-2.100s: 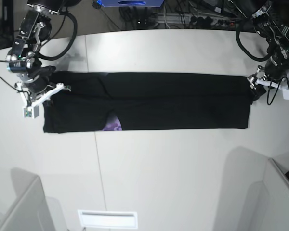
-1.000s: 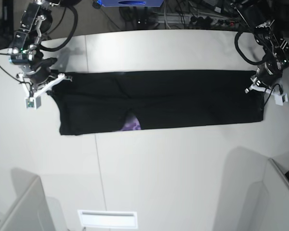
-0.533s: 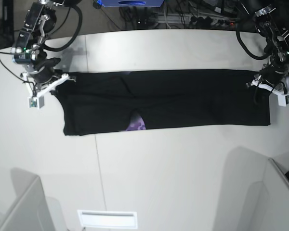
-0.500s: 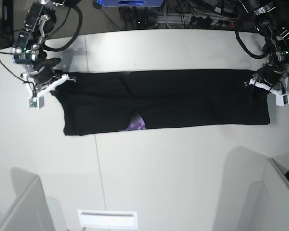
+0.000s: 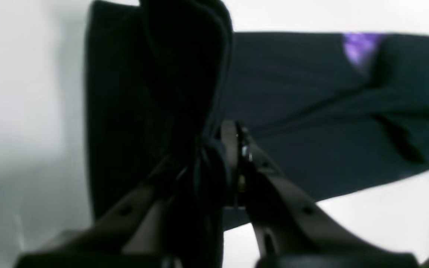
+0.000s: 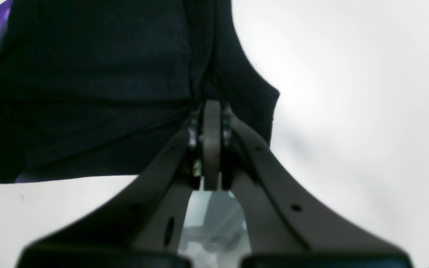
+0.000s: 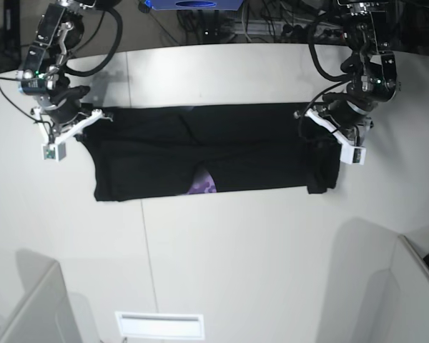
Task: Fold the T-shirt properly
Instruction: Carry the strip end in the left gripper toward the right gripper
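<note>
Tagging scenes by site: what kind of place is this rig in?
Most likely a robotics lab bench, not a home: a wide pale tabletop bearing only a black cloth T-shirt, two cabled robot arms mounted at its far corners, and tangled cables with electronics behind it.

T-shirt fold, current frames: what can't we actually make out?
- T-shirt print: base view shows only a purple sliver; folded black cloth covers the rest.
- Label: not visible in any view.
- Left gripper pinch: left wrist view is blurred and dark, bunched cloth hides the fingertips.
- Right gripper: how much cloth sits between the shut jaws is unclear.
- Table: cut off by the base view's edges.
</note>
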`<state>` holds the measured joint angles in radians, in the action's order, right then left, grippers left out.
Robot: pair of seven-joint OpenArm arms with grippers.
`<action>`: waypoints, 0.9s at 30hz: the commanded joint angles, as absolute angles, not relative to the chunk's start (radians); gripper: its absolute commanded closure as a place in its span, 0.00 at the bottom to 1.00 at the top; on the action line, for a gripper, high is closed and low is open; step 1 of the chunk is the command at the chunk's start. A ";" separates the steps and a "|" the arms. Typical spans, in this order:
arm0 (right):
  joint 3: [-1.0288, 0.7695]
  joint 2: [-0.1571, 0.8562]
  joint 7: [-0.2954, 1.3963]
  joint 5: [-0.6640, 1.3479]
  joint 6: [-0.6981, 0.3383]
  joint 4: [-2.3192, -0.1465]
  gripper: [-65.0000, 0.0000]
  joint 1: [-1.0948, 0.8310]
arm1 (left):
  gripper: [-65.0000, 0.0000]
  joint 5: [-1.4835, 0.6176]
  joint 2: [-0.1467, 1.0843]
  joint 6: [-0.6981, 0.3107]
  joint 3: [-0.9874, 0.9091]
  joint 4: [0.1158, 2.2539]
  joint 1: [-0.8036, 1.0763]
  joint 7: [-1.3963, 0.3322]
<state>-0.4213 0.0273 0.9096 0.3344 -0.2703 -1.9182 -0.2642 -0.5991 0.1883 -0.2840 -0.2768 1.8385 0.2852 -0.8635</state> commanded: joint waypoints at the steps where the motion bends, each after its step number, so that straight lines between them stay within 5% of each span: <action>1: -0.426 0.036 0.891 0.343 -0.271 -1.937 1.00 -0.259 | 1.00 -0.610 0.189 -0.286 -0.262 1.859 0.280 -0.846; 27: -0.423 0.036 0.892 0.343 -0.271 -1.937 1.00 -0.275 | 1.00 -0.610 0.097 -0.139 0.012 1.848 0.159 -0.849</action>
<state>-0.4213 0.0296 0.9127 0.3336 -0.2703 -1.9182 -0.2829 -0.5945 0.0971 -0.1333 0.0116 1.8317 0.1688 -0.8673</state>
